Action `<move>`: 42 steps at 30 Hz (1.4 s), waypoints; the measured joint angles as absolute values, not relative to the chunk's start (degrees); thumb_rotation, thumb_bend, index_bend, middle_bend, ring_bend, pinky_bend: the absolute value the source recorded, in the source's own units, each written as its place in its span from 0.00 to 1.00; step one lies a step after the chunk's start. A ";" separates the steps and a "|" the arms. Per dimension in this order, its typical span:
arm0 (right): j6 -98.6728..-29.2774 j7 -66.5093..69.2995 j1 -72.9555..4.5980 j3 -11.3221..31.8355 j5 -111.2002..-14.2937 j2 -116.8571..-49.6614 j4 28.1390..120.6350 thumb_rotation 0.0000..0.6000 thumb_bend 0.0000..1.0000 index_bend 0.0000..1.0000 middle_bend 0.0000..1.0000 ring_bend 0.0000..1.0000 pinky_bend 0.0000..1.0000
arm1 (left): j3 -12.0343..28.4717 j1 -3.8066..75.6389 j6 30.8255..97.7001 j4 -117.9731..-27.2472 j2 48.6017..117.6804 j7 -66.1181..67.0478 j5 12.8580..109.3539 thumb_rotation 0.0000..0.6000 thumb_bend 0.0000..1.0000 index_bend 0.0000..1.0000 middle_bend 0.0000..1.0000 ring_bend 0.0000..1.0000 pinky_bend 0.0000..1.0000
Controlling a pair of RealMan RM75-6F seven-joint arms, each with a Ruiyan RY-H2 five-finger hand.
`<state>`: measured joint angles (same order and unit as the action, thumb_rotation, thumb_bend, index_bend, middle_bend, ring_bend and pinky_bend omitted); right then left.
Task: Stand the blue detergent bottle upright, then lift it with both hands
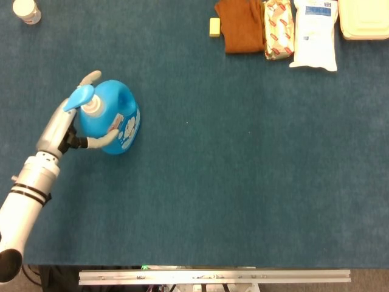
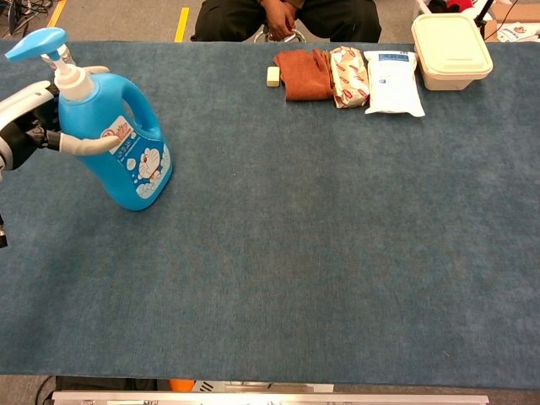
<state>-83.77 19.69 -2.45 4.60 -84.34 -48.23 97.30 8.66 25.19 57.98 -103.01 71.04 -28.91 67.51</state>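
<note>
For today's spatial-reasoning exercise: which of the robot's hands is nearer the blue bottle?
Left. The left hand grips the bottle around its upper body; the right hand shows in neither view.

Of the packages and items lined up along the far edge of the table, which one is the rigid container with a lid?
The cream lidded box at the right end of the row; its neighbours, the white pouch, wrapped packet and brown cloth, are soft.
</note>
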 measured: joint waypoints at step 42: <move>-85.45 19.41 -1.13 4.55 -83.90 -47.37 98.40 1.00 0.18 0.25 0.28 0.11 0.15 | 10.67 32.22 56.36 -92.11 74.76 -49.28 84.12 1.00 0.25 0.35 0.19 0.16 0.51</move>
